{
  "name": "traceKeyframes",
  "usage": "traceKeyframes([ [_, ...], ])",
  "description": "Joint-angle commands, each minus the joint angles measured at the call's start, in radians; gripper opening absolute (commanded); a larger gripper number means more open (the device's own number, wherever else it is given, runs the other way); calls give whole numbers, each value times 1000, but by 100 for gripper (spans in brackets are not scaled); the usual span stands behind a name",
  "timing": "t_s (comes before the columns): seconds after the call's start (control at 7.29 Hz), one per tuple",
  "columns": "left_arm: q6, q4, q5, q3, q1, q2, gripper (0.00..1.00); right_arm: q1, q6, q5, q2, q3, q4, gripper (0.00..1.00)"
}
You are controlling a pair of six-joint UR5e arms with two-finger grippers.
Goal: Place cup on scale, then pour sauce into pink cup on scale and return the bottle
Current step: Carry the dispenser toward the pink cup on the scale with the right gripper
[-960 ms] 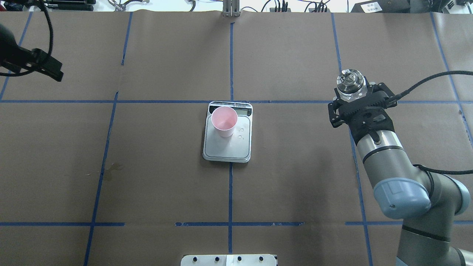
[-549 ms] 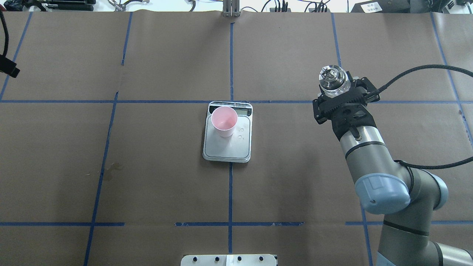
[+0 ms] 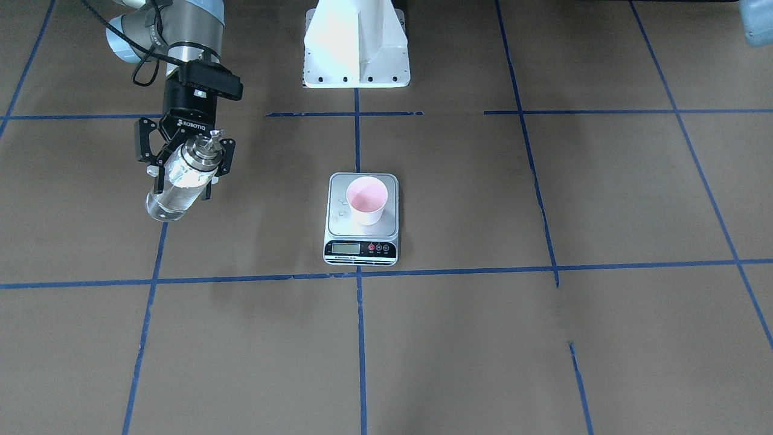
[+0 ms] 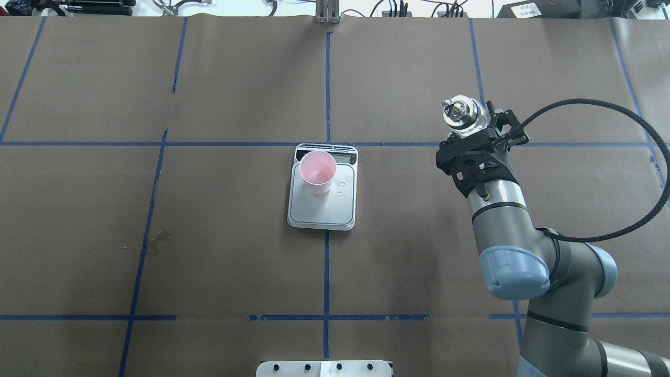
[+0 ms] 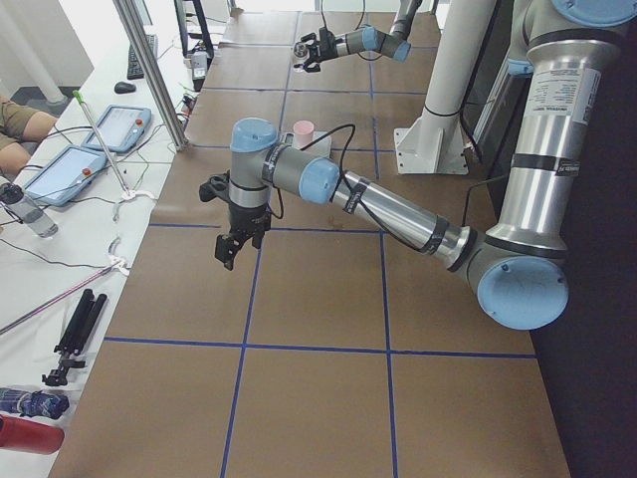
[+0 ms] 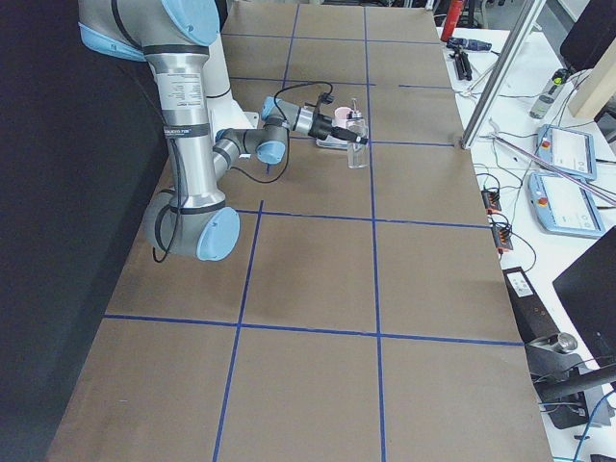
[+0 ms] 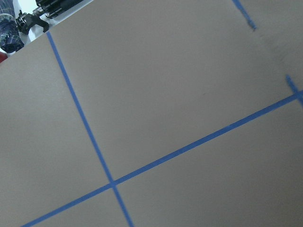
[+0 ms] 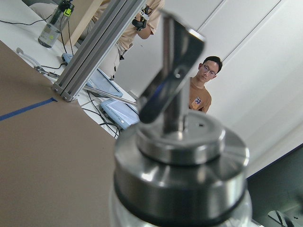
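The pale pink cup (image 4: pixel 317 170) stands upright on the far left part of the silver scale (image 4: pixel 322 212), near its display. In the front view the cup (image 3: pixel 366 200) sits above the scale's black strip (image 3: pixel 361 248). My right gripper (image 4: pixel 479 139) is shut on the clear glass bottle (image 4: pixel 459 115), which it holds upright above the table, well to the right of the scale. The bottle (image 3: pixel 169 202) and right gripper (image 3: pixel 181 172) also show in the front view. The silver pourer (image 8: pixel 180 156) fills the right wrist view. My left gripper (image 5: pixel 234 244) shows only in the exterior left view; it is open and empty.
A few clear droplets (image 4: pixel 341 195) lie on the scale's platform beside the cup. The white robot base (image 3: pixel 356 42) stands at the near edge. A faint stain (image 4: pixel 159 241) marks the brown paper. An operators' bench with tablets (image 5: pixel 100 139) runs along the far edge.
My right gripper has carried the bottle left, towards the scale, and slightly farther away. The left arm has drawn out of the overhead view on the left. The cup and scale have not moved.
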Motion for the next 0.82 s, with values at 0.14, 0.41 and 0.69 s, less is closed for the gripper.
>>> traceKeyframes([
  [0.14,194,-43,2,45,-40,10,100,-51,23,-45,36,-23,-11,0],
  [0.41,229,-66,5,51,-44,16,100,-101,27,-123,122,-113,-14,0],
  [0.69,239,-72,2,68,-44,18,100,-110,27,-147,137,-146,-15,0],
])
